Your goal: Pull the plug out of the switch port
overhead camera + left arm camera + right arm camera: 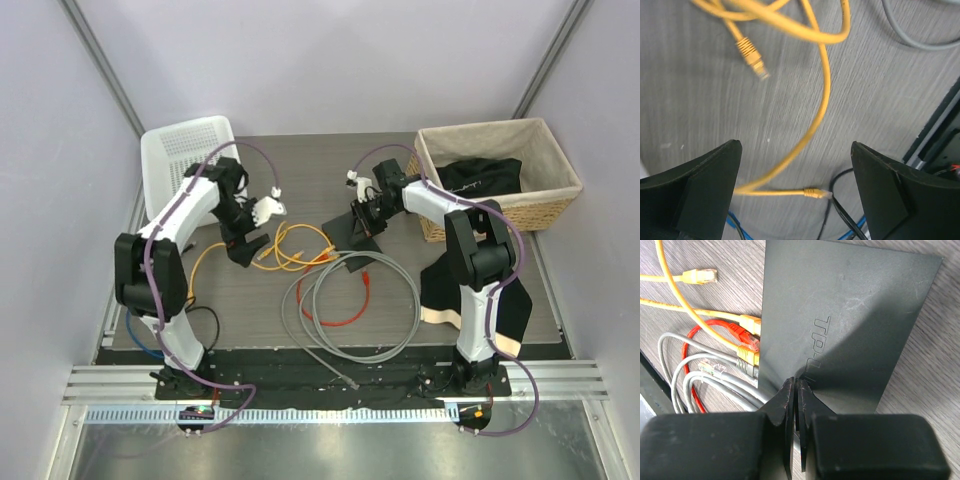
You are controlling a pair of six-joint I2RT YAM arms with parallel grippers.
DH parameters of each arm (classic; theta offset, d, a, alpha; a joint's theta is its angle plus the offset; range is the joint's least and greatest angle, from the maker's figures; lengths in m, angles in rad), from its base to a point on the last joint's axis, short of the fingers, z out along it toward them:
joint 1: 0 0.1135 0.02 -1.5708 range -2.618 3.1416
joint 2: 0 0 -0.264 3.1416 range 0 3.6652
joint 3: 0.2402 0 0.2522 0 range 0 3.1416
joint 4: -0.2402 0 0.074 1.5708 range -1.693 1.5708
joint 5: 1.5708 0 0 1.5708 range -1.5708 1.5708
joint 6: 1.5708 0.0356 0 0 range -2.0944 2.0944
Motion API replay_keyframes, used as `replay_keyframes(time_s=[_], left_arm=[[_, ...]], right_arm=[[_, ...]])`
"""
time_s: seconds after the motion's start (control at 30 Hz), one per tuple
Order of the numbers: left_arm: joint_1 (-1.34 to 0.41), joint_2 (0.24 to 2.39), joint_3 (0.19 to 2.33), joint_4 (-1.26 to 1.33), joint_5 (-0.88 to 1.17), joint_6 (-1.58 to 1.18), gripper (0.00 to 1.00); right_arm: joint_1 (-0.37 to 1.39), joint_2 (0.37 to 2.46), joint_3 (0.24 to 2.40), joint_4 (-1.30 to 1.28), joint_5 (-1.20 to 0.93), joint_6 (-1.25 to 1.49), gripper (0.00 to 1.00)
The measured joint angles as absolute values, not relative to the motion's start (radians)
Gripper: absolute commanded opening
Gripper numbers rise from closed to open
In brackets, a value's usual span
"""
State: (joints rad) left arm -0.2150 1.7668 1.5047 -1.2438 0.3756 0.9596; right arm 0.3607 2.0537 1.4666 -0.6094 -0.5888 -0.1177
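The switch (840,325) lies on the desk (880,100). The right gripper (796,390) has its jaws together, tips at the switch's near edge; whether they pinch it I cannot tell. Left of the switch, the left gripper (795,145) hangs with jaws wide apart over a loose yellow plug (754,57). A red plug (742,335) and others sit in the switch's sockets. A hard tug on a latched plug could drag the switch from under those tips, or snag the tangled cables beside it.

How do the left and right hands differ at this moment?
The left hand is wide open; the right hand is shut. The left hand holds nothing, above a loose yellow cable; the right hand's tips meet the edge of the flat matte-black switch box. Both are black, two-fingered.
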Motion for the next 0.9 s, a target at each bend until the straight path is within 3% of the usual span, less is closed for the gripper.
replay_keyframes(time_s=[0.1, 0.17, 0.2, 0.27, 0.3, 0.37, 0.4, 0.63, 0.77, 0.83, 0.9], left_arm=[[-0.257, 1.802, 1.440, -1.177, 0.344, 1.005, 0.88], [-0.286, 1.824, 1.427, -1.148, 0.329, 1.024, 0.73], [-0.296, 1.836, 1.427, -1.136, 0.322, 1.033, 0.58], [-0.314, 1.853, 1.427, -1.129, 0.305, 1.052, 0.40], [-0.316, 1.856, 1.423, -1.131, 0.295, 1.063, 0.22], [-0.301, 1.853, 1.406, -1.151, 0.271, 1.101, 0.03], [-0.286, 1.845, 1.393, -1.156, 0.265, 1.105, 0.00], [-0.052, 1.608, 1.114, -1.206, 0.140, 1.230, 0.00], [0.076, 1.541, 1.079, -1.214, 0.086, 1.244, 0.01], [0.119, 1.542, 1.079, -1.176, 0.065, 1.230, 0.08], [0.133, 1.547, 1.079, -1.124, 0.043, 1.203, 0.21]], right_arm=[[0.361, 2.054, 1.467, -0.610, -0.589, -0.122, 0.09], [0.361, 2.054, 1.466, -0.610, -0.589, -0.122, 0.09], [0.361, 2.053, 1.466, -0.610, -0.589, -0.123, 0.09], [0.361, 2.053, 1.466, -0.610, -0.589, -0.125, 0.09], [0.361, 2.053, 1.466, -0.609, -0.588, -0.126, 0.09], [0.362, 2.051, 1.463, -0.606, -0.588, -0.129, 0.09], [0.362, 2.051, 1.462, -0.605, -0.588, -0.129, 0.09], [0.362, 2.065, 1.483, -0.626, -0.590, -0.129, 0.08], [0.362, 2.078, 1.504, -0.649, -0.592, -0.129, 0.09], [0.361, 2.084, 1.515, -0.661, -0.593, -0.129, 0.09], [0.361, 2.089, 1.522, -0.671, -0.593, -0.129, 0.09]])
